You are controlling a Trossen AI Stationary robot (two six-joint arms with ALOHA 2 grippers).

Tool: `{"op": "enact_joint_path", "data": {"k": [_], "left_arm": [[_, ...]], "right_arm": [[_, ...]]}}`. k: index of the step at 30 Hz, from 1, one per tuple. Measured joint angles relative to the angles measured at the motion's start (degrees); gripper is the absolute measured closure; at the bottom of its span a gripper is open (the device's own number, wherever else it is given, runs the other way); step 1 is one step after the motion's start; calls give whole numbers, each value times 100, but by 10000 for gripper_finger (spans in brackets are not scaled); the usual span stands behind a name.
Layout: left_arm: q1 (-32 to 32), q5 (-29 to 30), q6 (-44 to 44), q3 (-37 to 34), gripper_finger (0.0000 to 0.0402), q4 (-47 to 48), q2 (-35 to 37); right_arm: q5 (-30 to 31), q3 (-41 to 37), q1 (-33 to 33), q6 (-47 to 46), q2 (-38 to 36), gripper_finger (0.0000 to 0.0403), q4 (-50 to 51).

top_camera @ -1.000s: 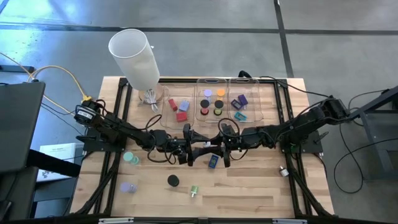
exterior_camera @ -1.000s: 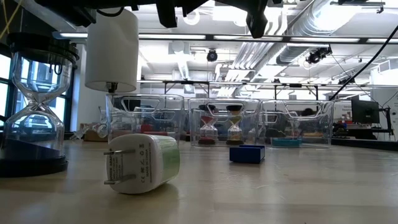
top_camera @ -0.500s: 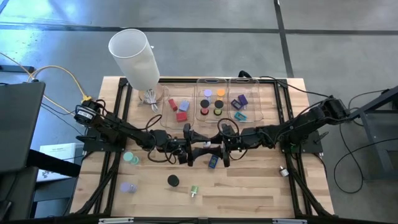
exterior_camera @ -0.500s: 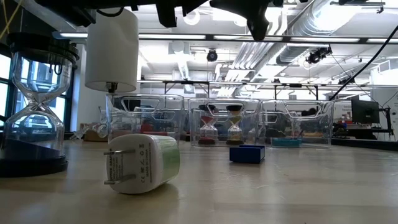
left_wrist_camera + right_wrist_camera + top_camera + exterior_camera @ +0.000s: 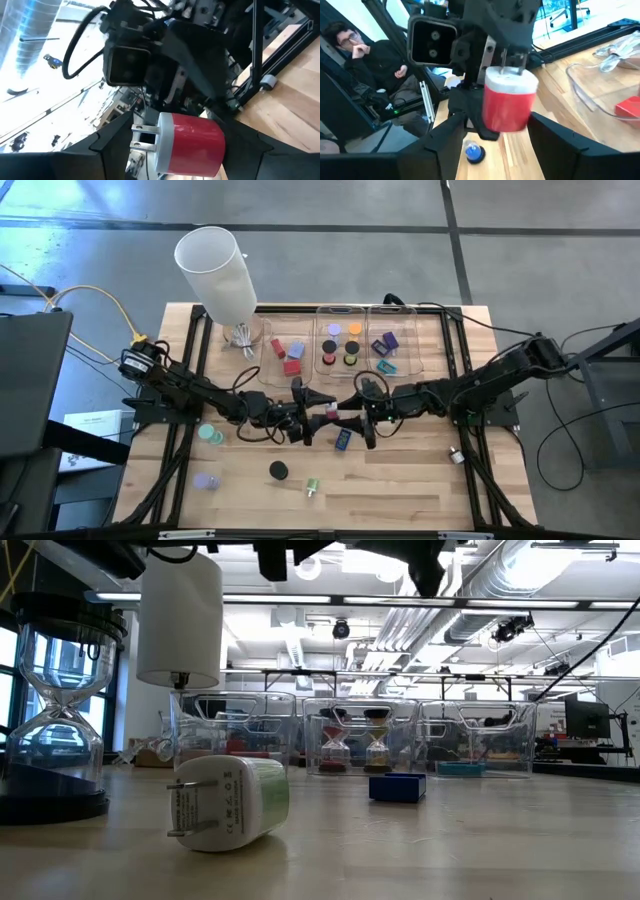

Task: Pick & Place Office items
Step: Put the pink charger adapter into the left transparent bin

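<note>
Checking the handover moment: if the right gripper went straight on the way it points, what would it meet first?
The red plug, right between its fingers, then the left gripper facing it over mid-table and apparently holding the plug's far end. Depth is hard to judge, but nothing else lies between.

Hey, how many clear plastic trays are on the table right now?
3, side by side along one edge of the table in the high view: the left tray nearest the white cylinder, the middle tray, and the right tray. None looks hidden.
</note>
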State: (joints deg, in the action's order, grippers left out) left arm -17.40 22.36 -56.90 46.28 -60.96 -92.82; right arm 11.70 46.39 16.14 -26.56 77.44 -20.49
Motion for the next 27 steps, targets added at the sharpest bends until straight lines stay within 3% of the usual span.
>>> {"op": "enact_joint_path", "data": {"k": [4,7,13,17,27], "left_arm": [[-61,113,-2,0,164,-87,0],[-106,690,99,0,164,-276,0],[-98,3075,236,0,163,-1128,4],[-17,4379,-229,0,163,-1520,7],[72,5621,-520,-2,163,-1489,13]], "right_arm": [[32,2,0,-77,-499,212,727],[63,4,3,-280,-800,225,1179],[509,4,275,-352,-976,251,1558],[679,4,392,-322,-967,267,1626],[636,4,391,-322,-963,288,1697]]}}
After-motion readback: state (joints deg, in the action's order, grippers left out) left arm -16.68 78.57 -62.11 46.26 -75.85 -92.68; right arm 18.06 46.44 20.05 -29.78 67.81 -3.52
